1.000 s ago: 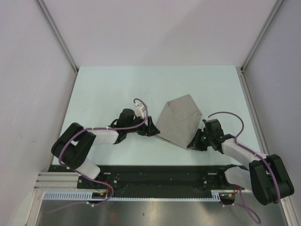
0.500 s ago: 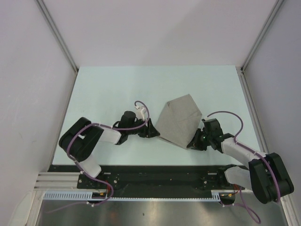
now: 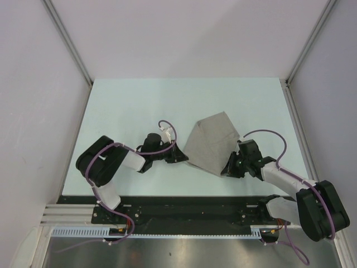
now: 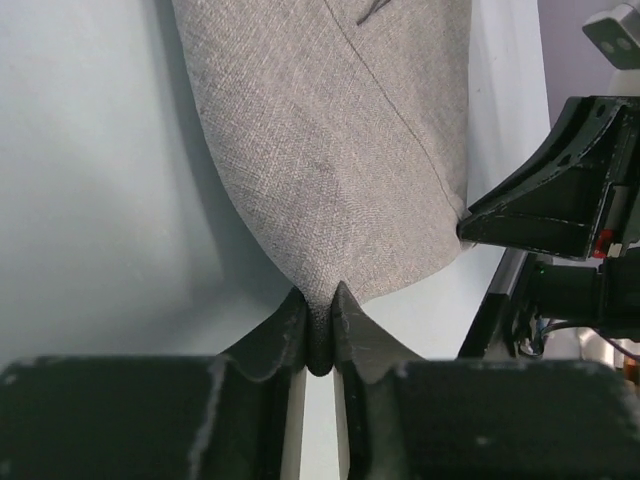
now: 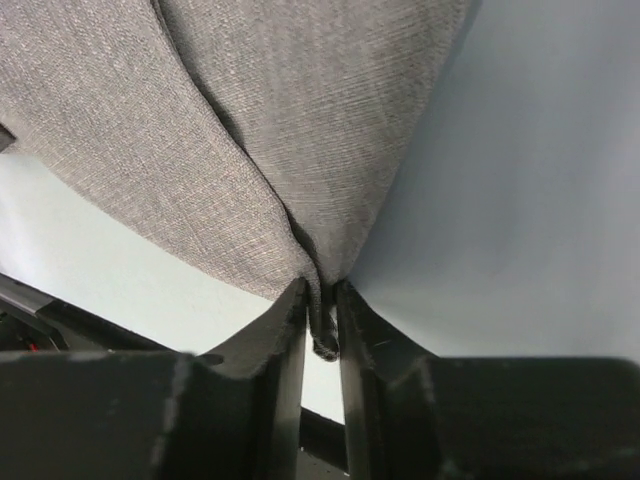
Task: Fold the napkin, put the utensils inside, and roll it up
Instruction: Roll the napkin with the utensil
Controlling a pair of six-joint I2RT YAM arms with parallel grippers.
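Left fingers (image 4: 283, 338) and right fingers (image 5: 284, 335) each pinch narrow on a near corner of the napkin (image 3: 213, 142), which lies on the bench (image 3: 139, 106) right of centre. Soft, light cloth will likely sag between corner holds.

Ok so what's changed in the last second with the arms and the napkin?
The left gripper moved in a little toward the near edge and closed on the left corner of the napkin. The right gripper stayed clamped on the near right corner, and the napkin barely shifted.
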